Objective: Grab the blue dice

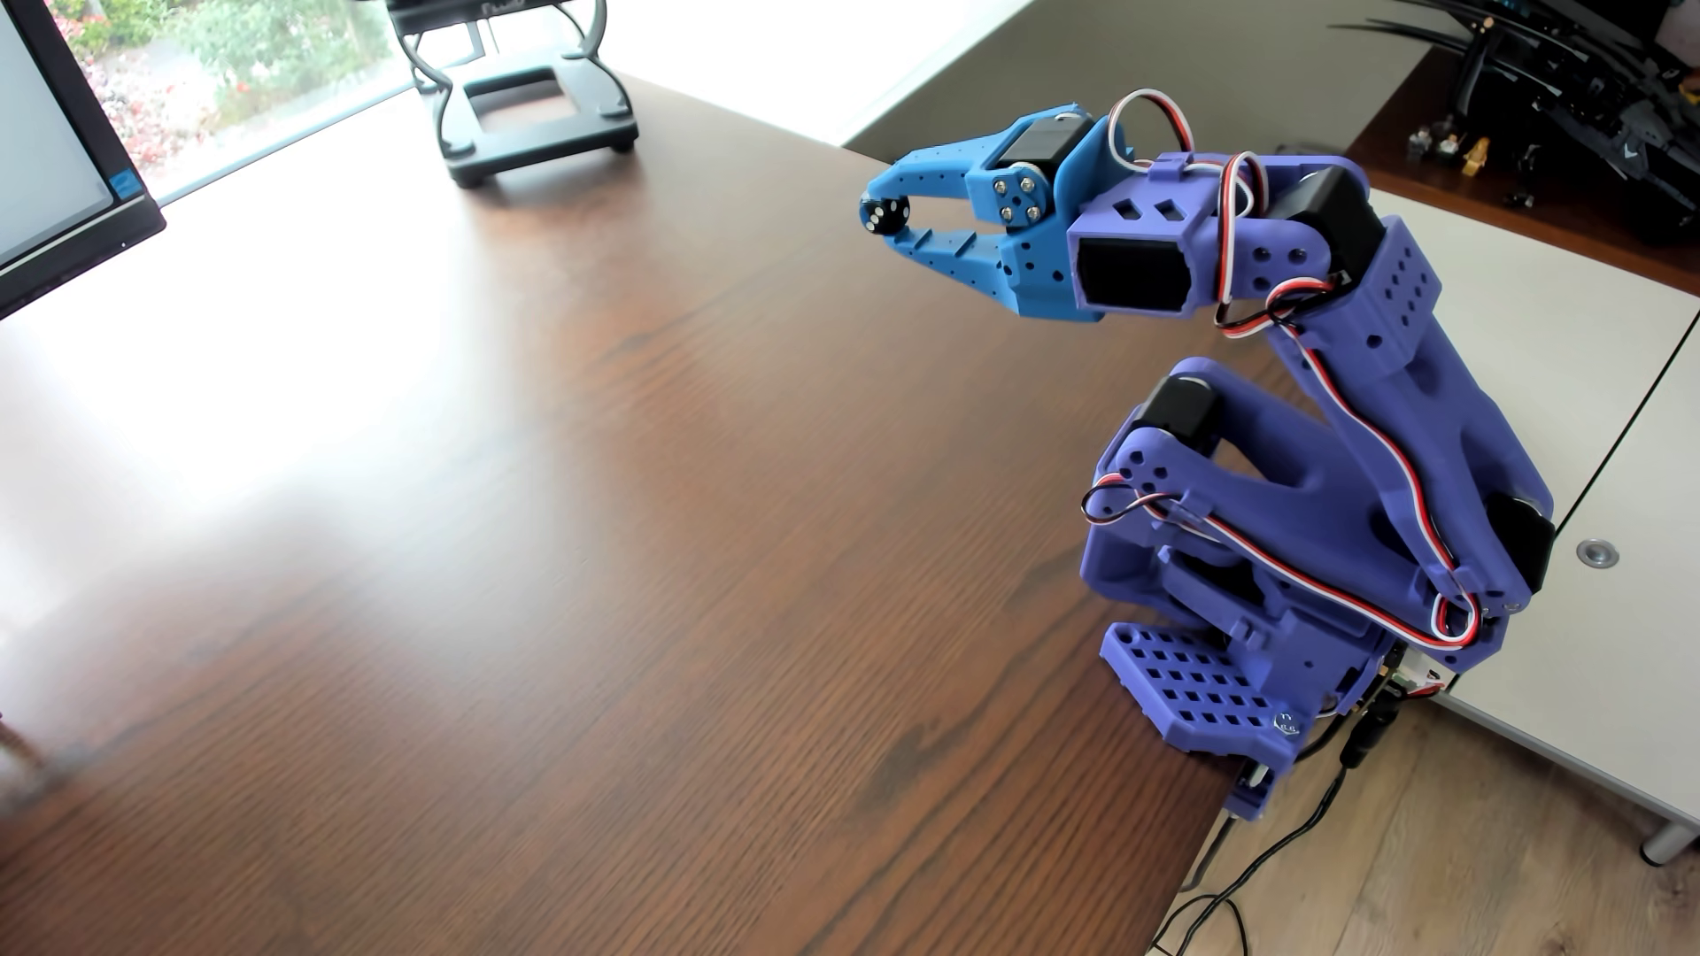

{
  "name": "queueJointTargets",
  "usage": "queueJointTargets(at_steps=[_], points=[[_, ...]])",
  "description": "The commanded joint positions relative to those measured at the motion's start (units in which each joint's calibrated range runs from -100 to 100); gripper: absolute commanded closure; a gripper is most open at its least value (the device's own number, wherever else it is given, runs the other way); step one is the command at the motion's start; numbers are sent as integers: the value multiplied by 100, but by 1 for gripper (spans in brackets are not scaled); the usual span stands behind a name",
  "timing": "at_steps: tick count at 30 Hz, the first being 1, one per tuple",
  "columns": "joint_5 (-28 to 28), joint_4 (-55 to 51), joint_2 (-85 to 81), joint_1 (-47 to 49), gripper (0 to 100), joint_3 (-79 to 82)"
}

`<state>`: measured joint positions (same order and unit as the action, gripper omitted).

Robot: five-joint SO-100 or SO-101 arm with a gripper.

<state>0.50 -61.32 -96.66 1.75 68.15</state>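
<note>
Arm [1361,478] sat clamped on the table's [552,551] right edge; gripper [885,219] held the dice [883,217] above it, laptop stand [534,110] at the far side, monitor [55,156] far left.

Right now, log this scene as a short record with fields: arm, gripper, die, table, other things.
arm: purple printed arm, folded, clamped at the right edge of the table
gripper: bright blue two-finger claw, raised above the table, closed on the die at its tips
die: tiny near-black cube with white pips, held off the table between the fingertips
table: dark brown wood-grain top, glare at the left
other things: black stand at the far edge; monitor at the left
</note>
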Motion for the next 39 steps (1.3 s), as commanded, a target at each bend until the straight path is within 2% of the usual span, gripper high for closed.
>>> queueJointTargets(at_steps=[1,12,22,30,39], points=[[-44,219,51,-11,98,-594],[266,211,2704,284,98,-1191],[255,219,2713,234,97,-1326],[271,202,2713,-52,78,-1299],[271,211,2704,-36,77,-1155]])
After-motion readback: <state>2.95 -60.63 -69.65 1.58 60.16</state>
